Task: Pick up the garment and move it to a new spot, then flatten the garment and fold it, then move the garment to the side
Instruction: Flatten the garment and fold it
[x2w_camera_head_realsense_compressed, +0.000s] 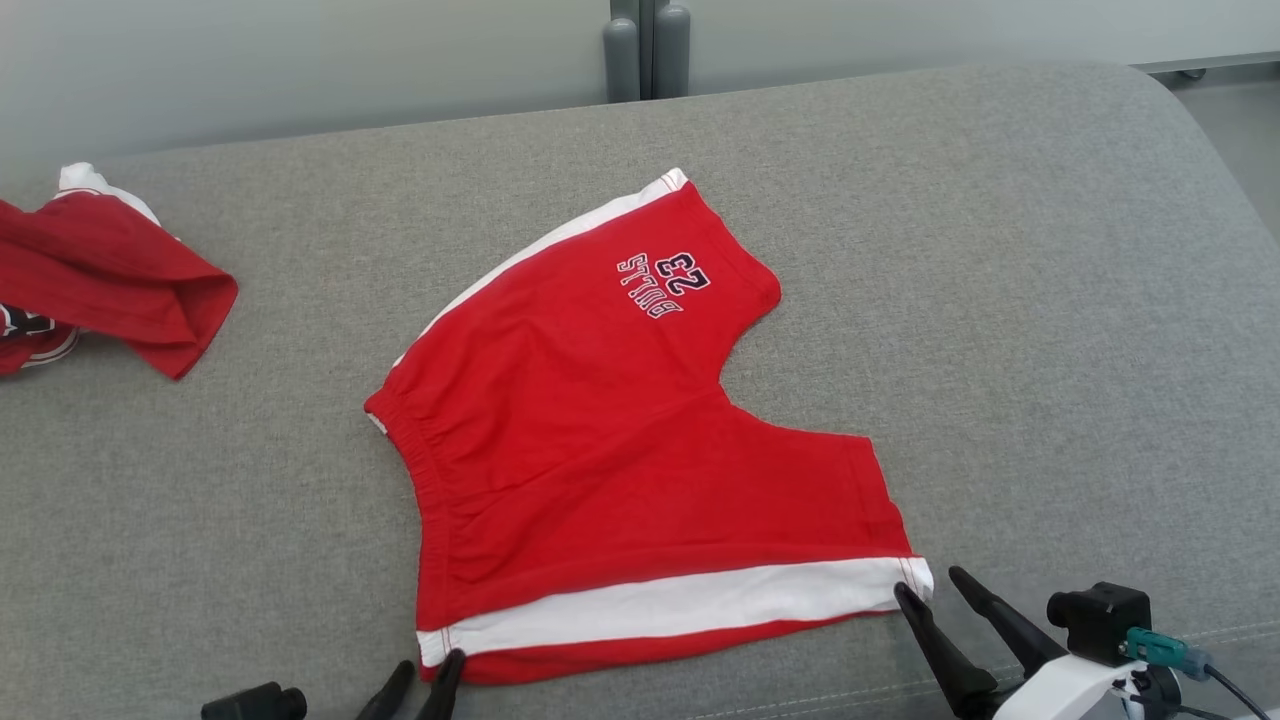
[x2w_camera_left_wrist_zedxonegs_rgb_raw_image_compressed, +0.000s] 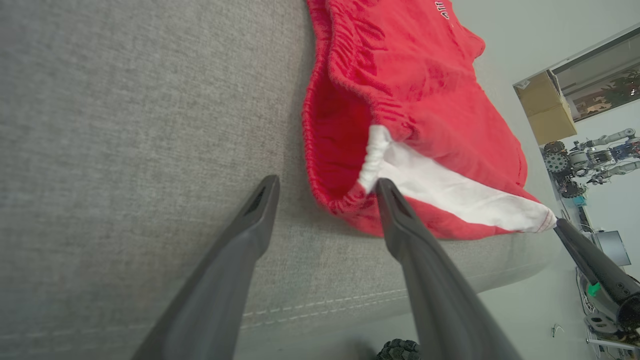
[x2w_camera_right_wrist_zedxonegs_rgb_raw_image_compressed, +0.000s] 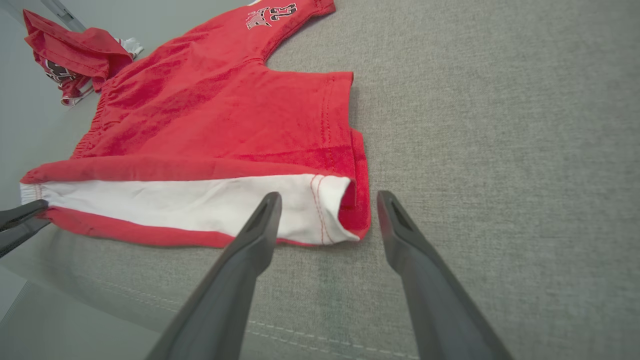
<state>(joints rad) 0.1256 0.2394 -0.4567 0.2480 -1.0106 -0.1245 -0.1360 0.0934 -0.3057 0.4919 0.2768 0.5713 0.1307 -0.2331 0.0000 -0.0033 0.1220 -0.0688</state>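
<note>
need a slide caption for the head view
Red shorts lie flat on the grey cushion, left hand and right hand open at the two near corners.

- Garment (x2w_camera_head_realsense_compressed: 620, 440): bright red, white side stripe with red stitching, dark lettering outlined white, numeral 23.
- Surface (x2w_camera_head_realsense_compressed: 1000, 300): grey woven fleck.
- Second cloth (x2w_camera_head_realsense_compressed: 110, 270), upper left: red, white trim.

Left hand (x2w_camera_head_realsense_compressed: 430, 662) mostly off-frame below
</note>
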